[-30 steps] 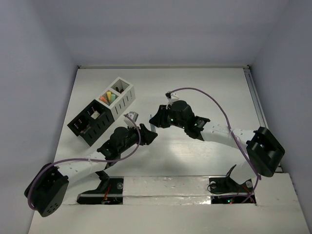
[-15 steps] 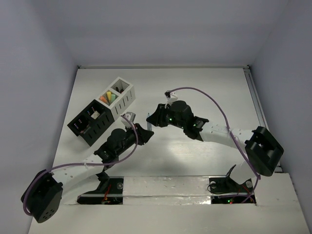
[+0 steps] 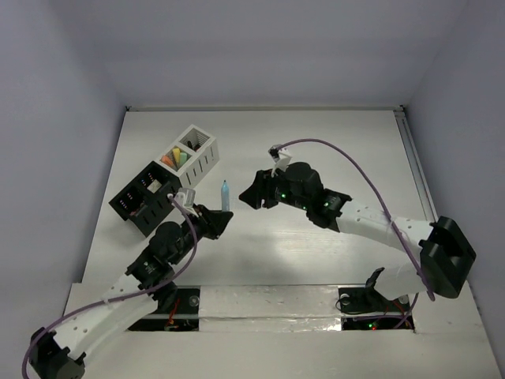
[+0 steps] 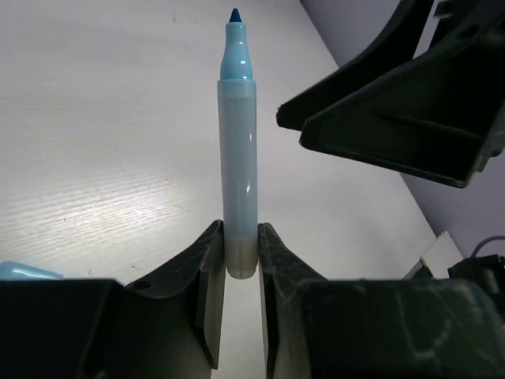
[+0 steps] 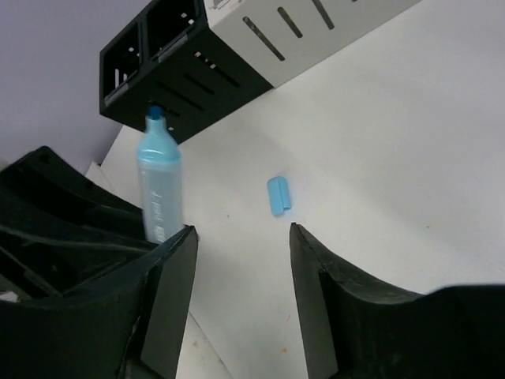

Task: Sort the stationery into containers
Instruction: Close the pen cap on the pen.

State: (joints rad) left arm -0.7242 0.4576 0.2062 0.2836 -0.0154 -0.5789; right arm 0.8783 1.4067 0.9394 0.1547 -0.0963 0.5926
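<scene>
Worktop (image 3: pixel 331 150): white, walled on three sides, with both arm bases at its near edge.

Right arm (image 3: pixel 371 225): reaches from the near right corner towards the middle of the worktop. Left arm (image 3: pixel 118 292): reaches from the near left corner towards the same region.

White box (image 3: pixel 201 162): stands close to the far left corner and has two compartments. The compartment nearer the left edge holds orange, yellow and green pieces (image 3: pixel 175 156); what is in the other cannot be told. Black box (image 3: pixel 146 197): set against the white box on its near side, along the left edge. Its cells look dark, and their contents cannot be made out.

Right fingers (image 5: pixel 241 237): spread wide with nothing between them, held above the worktop just right of the marker. Left fingers (image 4: pixel 235 251): closed tightly on the butt end of the marker, left of the worktop's centre and close to the near side of the white box.

Marker (image 4: pixel 237 158): pale blue barrel with a darker blue tip, uncapped. It projects straight out of the left fingers, clear of the worktop, with its tip towards the far edge.

Cap (image 5: pixel 279 196): small and blue, lying flat on the bare worktop below the two sets of fingers, apart from both boxes.
</scene>
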